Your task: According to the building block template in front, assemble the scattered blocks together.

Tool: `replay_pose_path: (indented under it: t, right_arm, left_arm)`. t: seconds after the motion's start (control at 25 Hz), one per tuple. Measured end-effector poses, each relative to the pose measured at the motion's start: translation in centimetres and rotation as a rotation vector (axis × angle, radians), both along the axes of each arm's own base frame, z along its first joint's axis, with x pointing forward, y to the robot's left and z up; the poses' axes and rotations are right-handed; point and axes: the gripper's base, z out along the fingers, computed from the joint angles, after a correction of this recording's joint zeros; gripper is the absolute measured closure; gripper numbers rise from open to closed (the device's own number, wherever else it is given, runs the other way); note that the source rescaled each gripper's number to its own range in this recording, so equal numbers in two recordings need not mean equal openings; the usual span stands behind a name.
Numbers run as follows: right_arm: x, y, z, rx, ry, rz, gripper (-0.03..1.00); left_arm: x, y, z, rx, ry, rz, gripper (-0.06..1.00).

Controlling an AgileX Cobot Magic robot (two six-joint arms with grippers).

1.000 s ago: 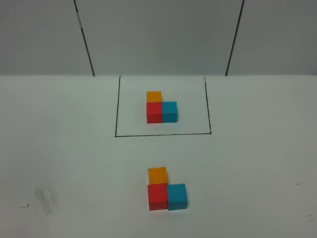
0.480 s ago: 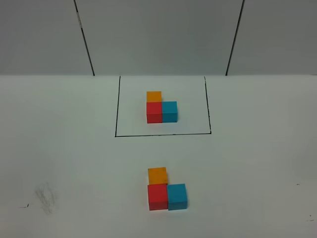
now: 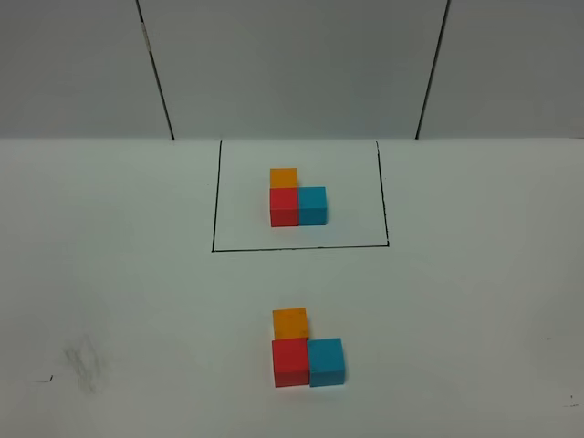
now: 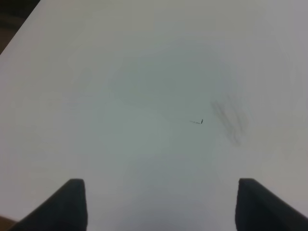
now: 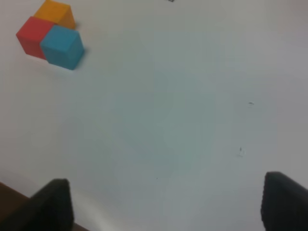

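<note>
The template is an L of an orange cube (image 3: 284, 177), a red cube (image 3: 284, 206) and a blue cube (image 3: 313, 205) inside a thin black outline (image 3: 301, 247) at the back of the table. Nearer the front, the unframed orange cube (image 3: 290, 321), red cube (image 3: 290, 361) and blue cube (image 3: 326, 361) sit touching in the same L shape. They also show in the right wrist view (image 5: 50, 33). Neither arm shows in the exterior view. My left gripper (image 4: 159, 204) is open over bare table. My right gripper (image 5: 166, 204) is open, away from the cubes.
The white table (image 3: 474, 292) has a grey smudge (image 3: 84, 360) at the front left, also in the left wrist view (image 4: 231, 118). A grey wall with two black lines stands behind. The table's edge shows in the left wrist view (image 4: 19, 29).
</note>
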Motion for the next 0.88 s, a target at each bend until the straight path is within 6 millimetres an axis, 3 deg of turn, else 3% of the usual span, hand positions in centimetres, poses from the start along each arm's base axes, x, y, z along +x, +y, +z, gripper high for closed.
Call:
replay_pose_path:
  t: [0.44,0.88]
  right_arm:
    - [0.03,0.01,0.07,0.001,-0.010,-0.004,0.34]
    - [-0.86,-0.28,0.06,0.021,-0.071,-0.183,0.34]
  left_arm:
    - [0.00,0.00,0.00,0.000,0.000,0.000,0.46]
    - [0.00,0.00,0.00,0.000,0.000,0.000,0.46]
